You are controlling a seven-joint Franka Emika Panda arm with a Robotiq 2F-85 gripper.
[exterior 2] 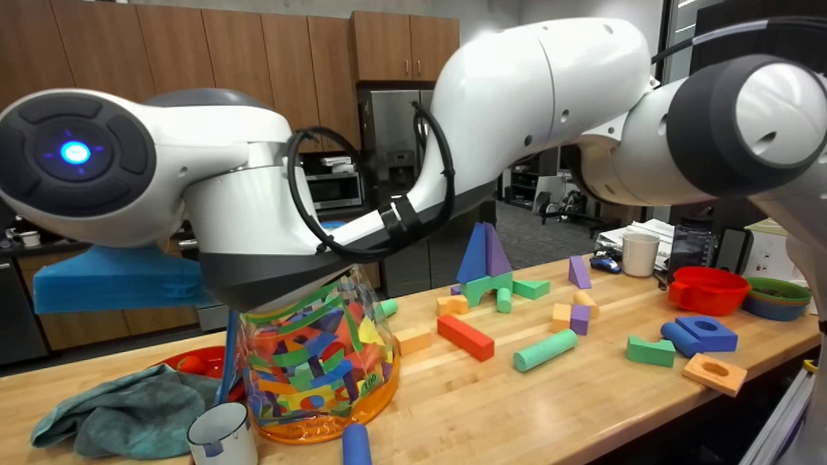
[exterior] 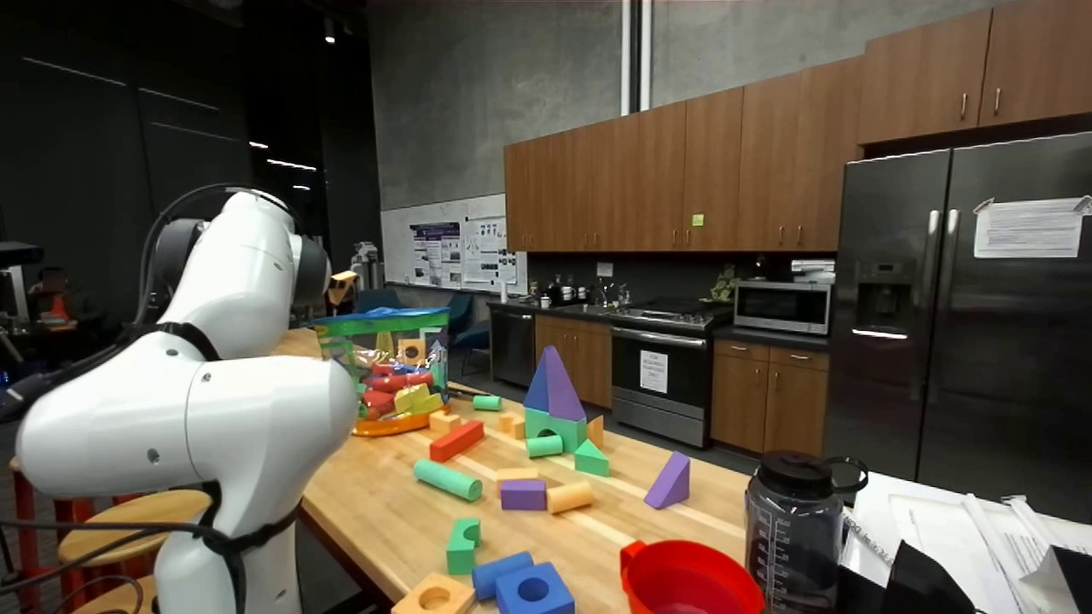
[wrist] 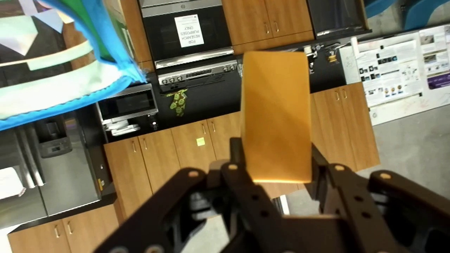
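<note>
Find block [wrist: 276, 112] in gripper [wrist: 276, 144]; in an exterior view, cloth [exterior 2: 139, 410] left of bag [exterior 2: 316, 426], another block [exterior 2: 716, 381] by the table's [exterior 2: 446, 413] near edge.

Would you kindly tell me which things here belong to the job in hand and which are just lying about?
Seemingly in the job:
orange block, held by the gripper
clear bag of blocks
perhaps the loose blocks

Apparently just lying about:
red handled bowl
water bottle
crumpled cloth
white mug beside it

It's a lab kitchen: brown wooden cabinets [exterior: 657, 179], a dark steel 2-door refrigerator [exterior: 990, 341], a black-and-steel oven [exterior: 685, 368] with a white paper "RESEARCH PURPOSES ONLY" sign [wrist: 189, 30].
</note>
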